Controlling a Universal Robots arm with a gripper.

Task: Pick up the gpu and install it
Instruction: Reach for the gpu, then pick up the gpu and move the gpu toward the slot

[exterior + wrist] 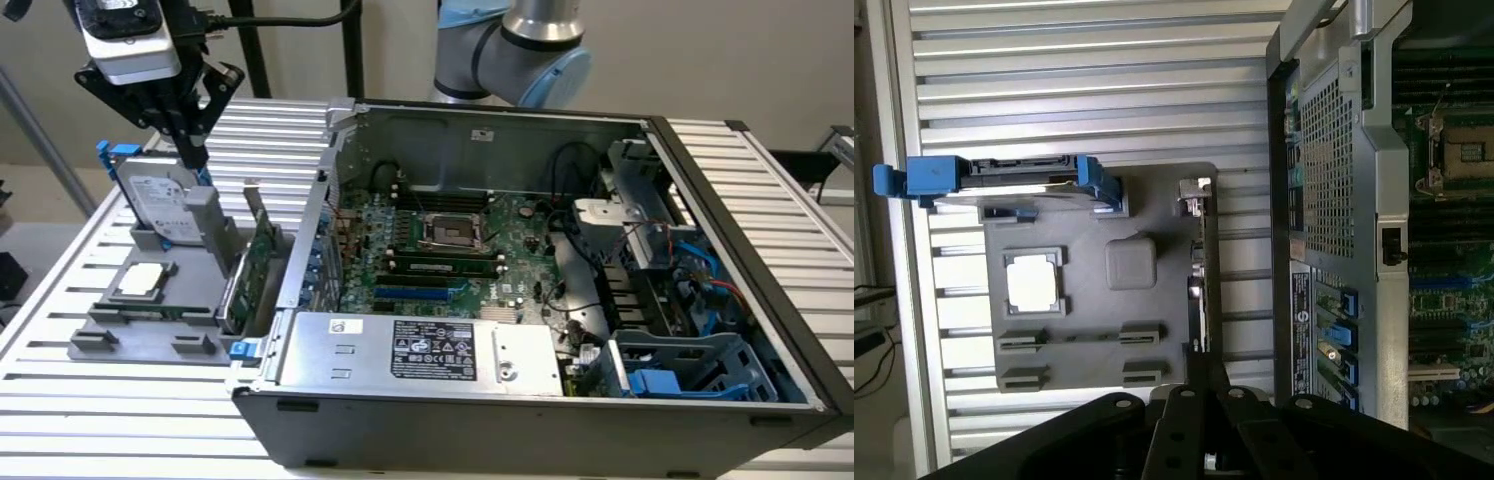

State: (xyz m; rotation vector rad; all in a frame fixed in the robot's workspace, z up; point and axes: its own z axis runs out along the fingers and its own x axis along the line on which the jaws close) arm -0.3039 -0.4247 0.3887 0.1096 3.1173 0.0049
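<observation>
The gpu [251,275] stands on its edge in a grey holder [147,320], next to the open computer case's outer wall. From the wrist camera it is a thin edge-on strip [1202,270] with its silver bracket at one end. My gripper [195,150] hangs well above the holder, near the upright hard drive. Its black fingers are shut together with nothing in them. In the wrist view the fingertips [1204,368] line up over one end of the gpu.
The holder also carries a silver hard drive [160,205] with blue handles [934,175] and a square processor [144,281]. The open computer case [747,250] shows the motherboard [441,250] and power supply [427,350]. All of it rests on a slatted metal table [147,420].
</observation>
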